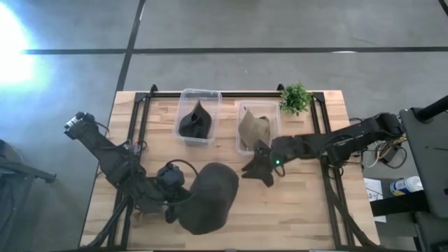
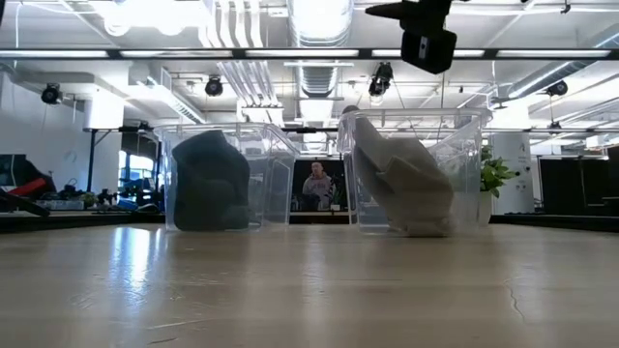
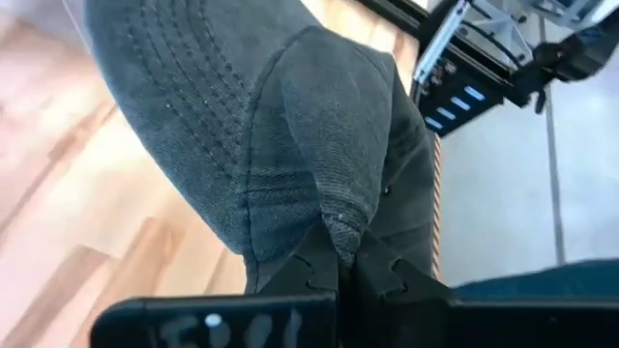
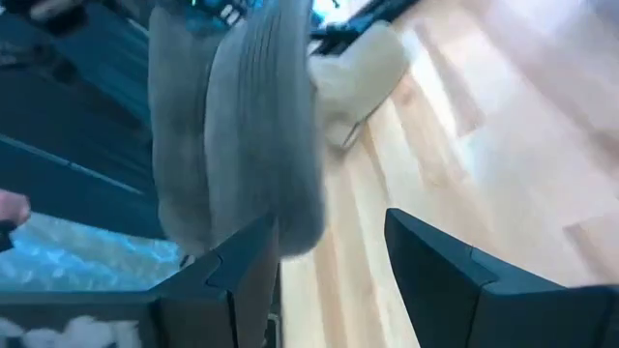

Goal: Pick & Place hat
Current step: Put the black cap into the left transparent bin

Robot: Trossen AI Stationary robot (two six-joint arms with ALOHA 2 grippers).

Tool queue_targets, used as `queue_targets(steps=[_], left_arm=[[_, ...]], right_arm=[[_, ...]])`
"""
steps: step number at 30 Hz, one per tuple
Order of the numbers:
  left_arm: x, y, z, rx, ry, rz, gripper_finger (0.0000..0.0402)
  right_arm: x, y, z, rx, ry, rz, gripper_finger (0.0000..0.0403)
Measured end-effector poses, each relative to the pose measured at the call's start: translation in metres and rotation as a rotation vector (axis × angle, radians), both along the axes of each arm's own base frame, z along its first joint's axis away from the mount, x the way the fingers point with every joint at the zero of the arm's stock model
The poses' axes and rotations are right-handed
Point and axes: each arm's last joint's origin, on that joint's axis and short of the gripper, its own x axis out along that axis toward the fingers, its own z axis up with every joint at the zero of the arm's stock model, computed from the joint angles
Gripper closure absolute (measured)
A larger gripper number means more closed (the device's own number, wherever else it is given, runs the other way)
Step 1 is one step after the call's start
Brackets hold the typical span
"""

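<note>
A dark grey hat (image 1: 210, 197) is held near the table's near edge by my left gripper (image 1: 173, 199), which is shut on it. In the left wrist view the hat (image 3: 290, 126) fills the picture ahead of the gripper (image 3: 343, 259). The low view shows no hat on the near boards. My right gripper (image 1: 256, 168) is open over the table's middle, just right of the hat and touching nothing. Its wrist view shows the open fingers (image 4: 331, 224) with the grey hat (image 4: 242, 126) beyond them. My left gripper pinches a raised fold of the grey hat's cloth (image 3: 340, 227) between its two fingers, coming at the hat from the table's left. The hat spreads out beyond the fingertips toward the table's right. It looks lifted off the boards; whether any part still rests there I cannot tell.
Two clear bins stand at the far side: the left one (image 1: 183, 105) holds a dark hat (image 1: 196, 120), the right one (image 1: 241, 108) a beige hat (image 1: 255, 127). A small green plant (image 1: 295, 98) sits at the far right corner. A black frame (image 1: 329, 133) runs around the table.
</note>
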Motion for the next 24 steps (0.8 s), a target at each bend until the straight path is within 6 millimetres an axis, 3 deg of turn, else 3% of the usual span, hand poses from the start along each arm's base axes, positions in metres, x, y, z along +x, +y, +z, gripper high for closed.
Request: queue_targets(steps=[9, 24], left_arm=[[0.0, -0.005, 0.015, 0.01, -0.104, -0.01, 0.0401], [0.008, -0.007, 0.007, 0.049, -0.103, -0.008, 0.0401]], right_arm=[[0.0, -0.012, 0.008, 0.084, -0.04, 0.108, 0.0216], [0.019, -0.005, 0.021, 0.138, -0.193, 0.244, 0.0216]])
